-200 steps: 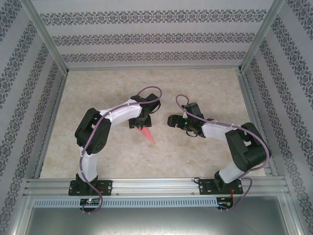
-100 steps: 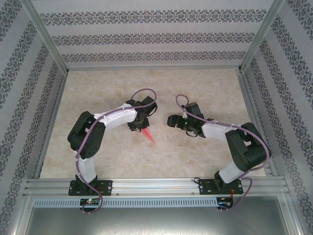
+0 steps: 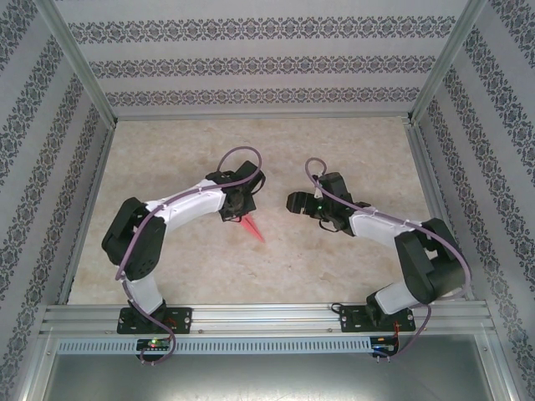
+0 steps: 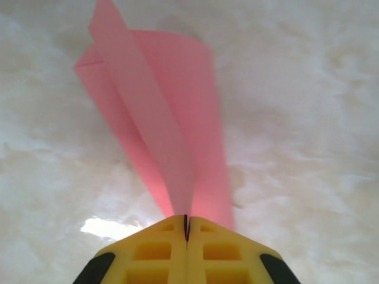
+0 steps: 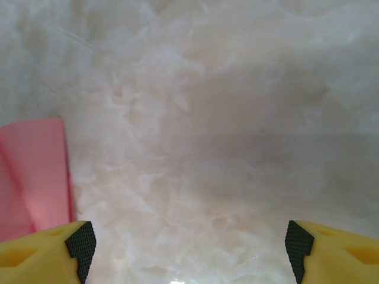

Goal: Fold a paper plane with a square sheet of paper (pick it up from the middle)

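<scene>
The left arm (image 3: 180,207) and right arm (image 3: 378,225) wear white shells between black joint housings, each trailed by a looping purple cable (image 3: 236,151). Their base plates (image 3: 142,318) are black. The jaws are yellow moulded blocks with black textured pads (image 5: 81,241).

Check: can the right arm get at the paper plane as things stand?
Probably yes. The right fingers stand open beside the paper plane, with bare table between them. The left fingers pinch the middle, leaving the rest exposed.
</scene>
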`<action>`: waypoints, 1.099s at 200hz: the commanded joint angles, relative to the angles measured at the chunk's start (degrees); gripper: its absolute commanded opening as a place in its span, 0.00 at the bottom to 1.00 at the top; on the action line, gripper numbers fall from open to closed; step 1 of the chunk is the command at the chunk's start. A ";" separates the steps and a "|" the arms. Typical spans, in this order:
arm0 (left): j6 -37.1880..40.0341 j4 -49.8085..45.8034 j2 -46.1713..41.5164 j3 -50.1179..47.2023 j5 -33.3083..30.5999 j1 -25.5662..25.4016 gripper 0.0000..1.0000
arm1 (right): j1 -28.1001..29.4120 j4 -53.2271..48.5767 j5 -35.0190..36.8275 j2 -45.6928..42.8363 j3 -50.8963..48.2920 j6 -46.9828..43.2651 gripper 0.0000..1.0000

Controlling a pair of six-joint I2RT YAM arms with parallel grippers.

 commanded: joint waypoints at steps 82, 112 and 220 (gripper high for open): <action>5.81 33.60 -4.60 -8.73 22.04 1.55 0.00 | -0.35 -2.99 -3.41 -9.22 0.99 4.04 0.82; 4.18 38.18 -3.70 -14.23 21.56 2.73 0.00 | 0.61 -3.49 -3.81 -7.80 1.82 3.43 0.77; 1.32 42.44 -4.97 -25.01 18.13 4.36 0.00 | 12.02 -11.26 -1.28 7.30 13.64 -1.25 0.46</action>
